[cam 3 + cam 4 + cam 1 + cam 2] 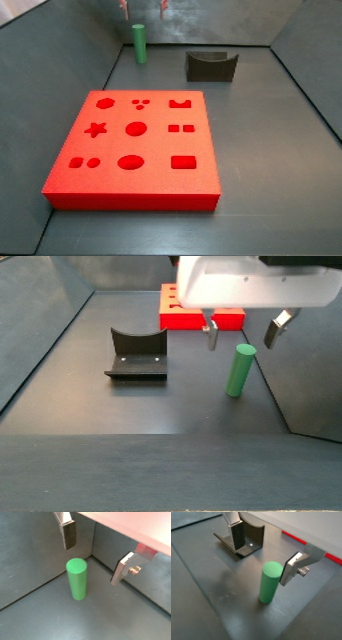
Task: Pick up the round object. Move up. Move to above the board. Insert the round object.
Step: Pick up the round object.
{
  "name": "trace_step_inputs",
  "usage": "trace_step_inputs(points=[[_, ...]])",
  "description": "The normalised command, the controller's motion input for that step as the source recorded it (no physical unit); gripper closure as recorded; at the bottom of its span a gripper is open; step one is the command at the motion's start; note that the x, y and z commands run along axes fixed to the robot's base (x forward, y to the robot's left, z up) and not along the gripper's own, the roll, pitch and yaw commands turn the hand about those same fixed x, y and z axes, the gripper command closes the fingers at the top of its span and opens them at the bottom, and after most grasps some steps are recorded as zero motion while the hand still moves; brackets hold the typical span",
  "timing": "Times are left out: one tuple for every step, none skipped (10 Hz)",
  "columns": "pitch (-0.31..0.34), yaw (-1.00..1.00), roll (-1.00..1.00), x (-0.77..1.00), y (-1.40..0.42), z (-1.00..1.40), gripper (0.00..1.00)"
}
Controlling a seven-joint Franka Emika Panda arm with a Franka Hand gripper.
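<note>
Tool [243,333] above peg [239,370], fingers [69,534] spread wide, nothing gripped. Peg upright on floor, top just below fingertips, between them. Board [134,145] well apart.

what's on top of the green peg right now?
Nothing rests on the green peg; its top face is bare and it stands upright on the floor. The open claw hovers above it, fingers apart on either side. Its underside against the floor is hidden.

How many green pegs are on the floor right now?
1. The green peg stands upright on the floor, between the open fingers of the tool, which hovers just above it, right of the fixture. None sits in the red board.
</note>
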Motion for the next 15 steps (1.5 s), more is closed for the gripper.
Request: trace_step_inputs(points=[[-0.039, 0.00, 0.00, -0.20, -0.09, -0.61, 0.00], [-0.031, 0.00, 0.00, -0.15, -0.04, -0.52, 0.00], [-0.041, 0.00, 0.00, -0.19, -0.11, -0.37, 0.00], [-0.056, 0.00, 0.00, -0.19, -0.08, -0.22, 0.00], [-0.040, 0.00, 0.00, -0.07, -0.06, -0.13, 0.00], [-0.011, 0.00, 0.00, -0.01, 0.00, 0.00, 0.00], [0.000, 0.00, 0.00, -0.03, 0.00, -0.01, 0.00], [0.000, 0.00, 0.00, -0.04, 0.00, -0.05, 0.00], [0.000, 0.00, 0.00, 0.00, 0.00, 0.00, 1.00], [0.000, 0.00, 0.00, 0.00, 0.00, 0.00, 1.00], [0.000, 0.00, 0.00, 0.00, 0.00, 0.00, 1.00], [0.000, 0.00, 0.00, 0.00, 0.00, 0.00, 1.00], [0.000, 0.00, 0.00, 0.00, 0.00, 0.00, 1.00], [0.000, 0.00, 0.00, 0.00, 0.00, 0.00, 1.00], [0.000, 0.00, 0.00, 0.00, 0.00, 0.00, 1.00]])
